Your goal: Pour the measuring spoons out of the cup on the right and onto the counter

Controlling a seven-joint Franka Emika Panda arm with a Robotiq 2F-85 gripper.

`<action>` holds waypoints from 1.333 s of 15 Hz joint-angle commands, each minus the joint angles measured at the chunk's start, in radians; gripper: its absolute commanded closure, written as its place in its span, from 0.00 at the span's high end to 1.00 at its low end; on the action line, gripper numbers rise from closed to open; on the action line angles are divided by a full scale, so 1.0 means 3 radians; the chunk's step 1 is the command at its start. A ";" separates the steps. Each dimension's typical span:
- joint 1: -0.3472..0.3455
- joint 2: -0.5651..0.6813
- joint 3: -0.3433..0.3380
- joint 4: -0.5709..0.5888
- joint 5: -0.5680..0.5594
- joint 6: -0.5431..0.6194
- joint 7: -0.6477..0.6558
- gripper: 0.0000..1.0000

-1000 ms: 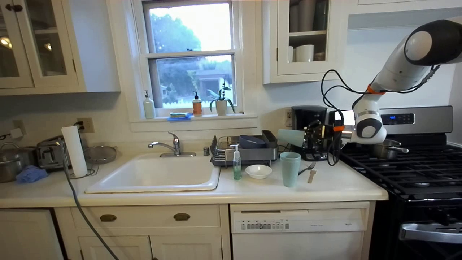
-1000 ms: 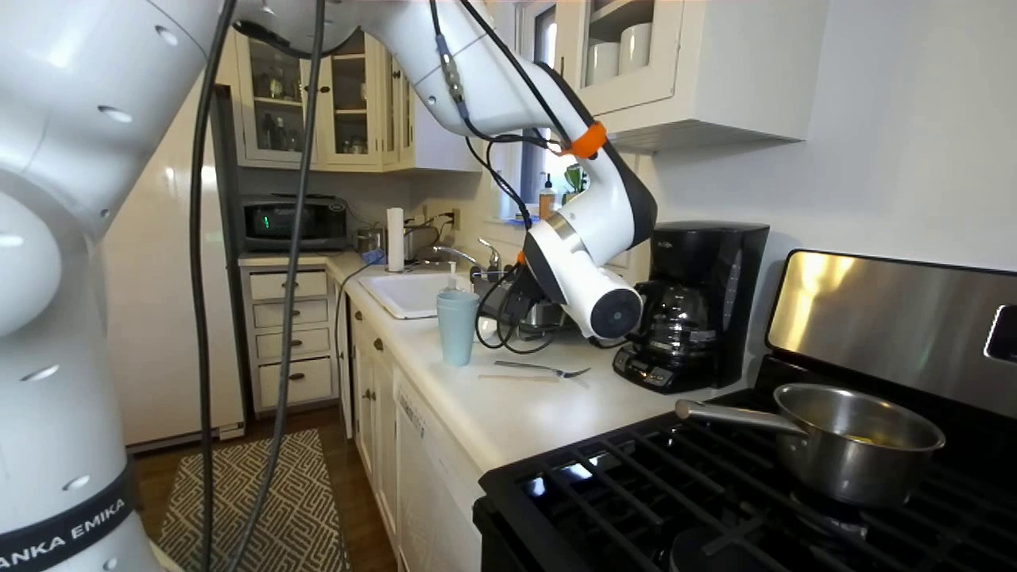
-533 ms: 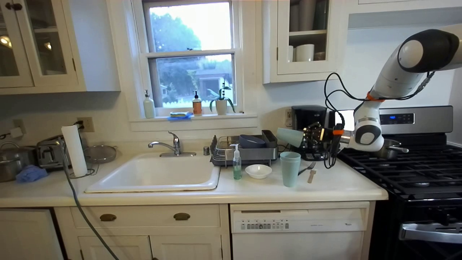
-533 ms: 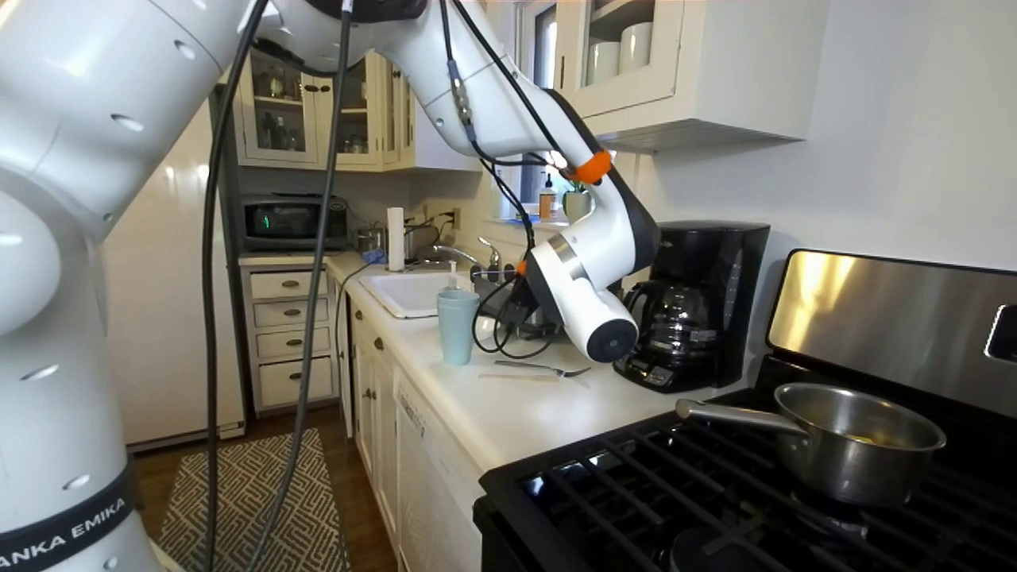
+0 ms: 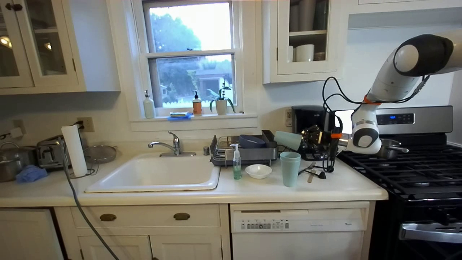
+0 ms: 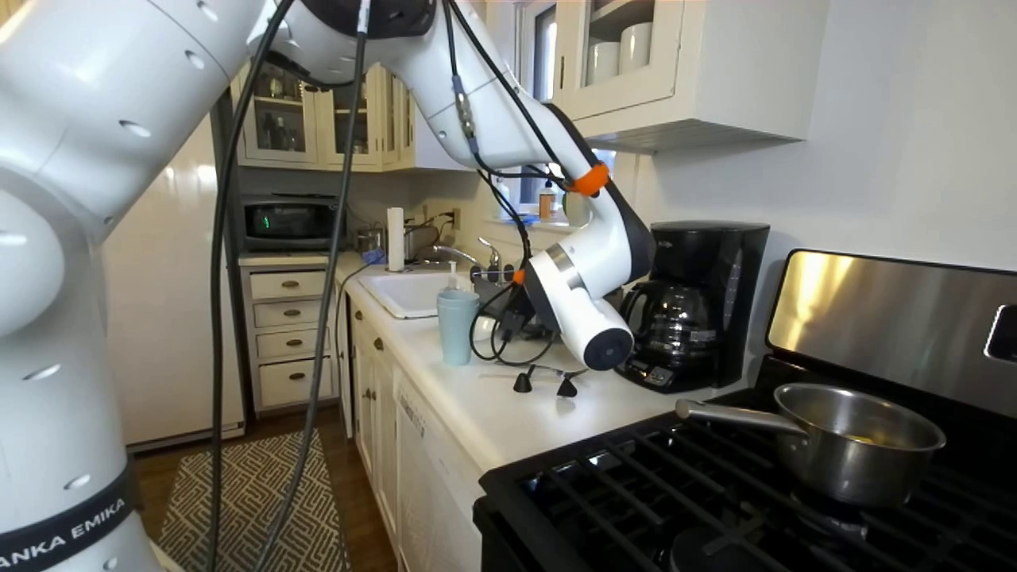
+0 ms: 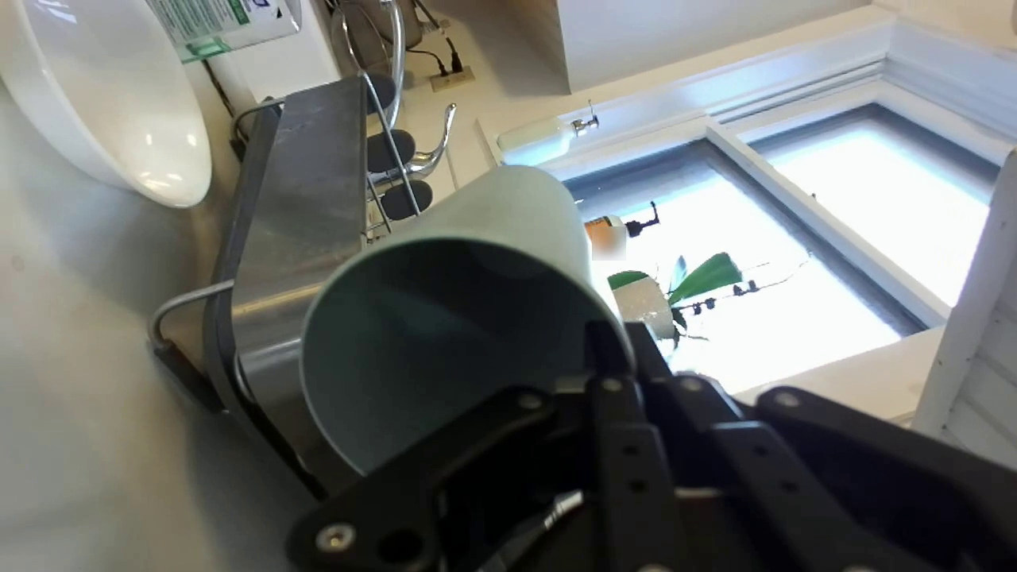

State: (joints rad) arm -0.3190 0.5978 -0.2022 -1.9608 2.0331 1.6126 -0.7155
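Pinching one wall of the cup (image 7: 453, 334) at its rim, the gripper (image 7: 627, 340) held it on its side over the counter (image 5: 346, 186), base slightly raised and mouth turned back toward the arm (image 5: 395, 81). That grip on a single wall presumably left most of the opening free, so that whatever was inside could slide out. The tilt was shallow, however; anything caught within might have called for a steeper one. The wrist view showed a shadowed inside where no spoon could be made out.

The spoons (image 6: 566, 388) were below the gripper, dark heads lowest, overlapping the fork (image 5: 313, 164) in both exterior views. Whether they rested on the counter or were in the air could not be told, but the pour looked nearly complete.

Another cup (image 5: 290, 171) stood upright near the counter's front edge, between the bowl (image 5: 258, 176) and the fork, likely set aside because only one was to be emptied. The held one hung near the rack (image 5: 251, 156); that height presumably gave the spoons room to drop, at the risk of their bouncing toward the stove (image 5: 408, 171).
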 commanded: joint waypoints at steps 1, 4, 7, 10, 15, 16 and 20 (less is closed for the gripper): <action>0.0069 -0.0042 -0.0088 0.0083 -0.0060 -0.0035 0.0054 0.01; 0.0189 -0.0317 -0.0237 0.0044 -0.0362 0.0287 0.0121 0.01; 0.0301 -0.0627 -0.0366 -0.0021 -0.0792 0.0786 0.0289 0.01; 0.0403 -0.0946 -0.0386 -0.0099 -0.1367 0.1281 0.0485 0.01; 0.0542 -0.1475 -0.0296 -0.0313 -0.2581 0.1987 0.1109 0.01; 0.0566 -0.1554 -0.0267 -0.0360 -0.2839 0.2115 0.1258 0.01; 0.0755 -0.1841 -0.0285 -0.0605 -0.3894 0.2582 0.1956 0.01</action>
State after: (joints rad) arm -0.1375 0.1362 -0.2800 -2.0565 1.0620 2.2974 -0.2733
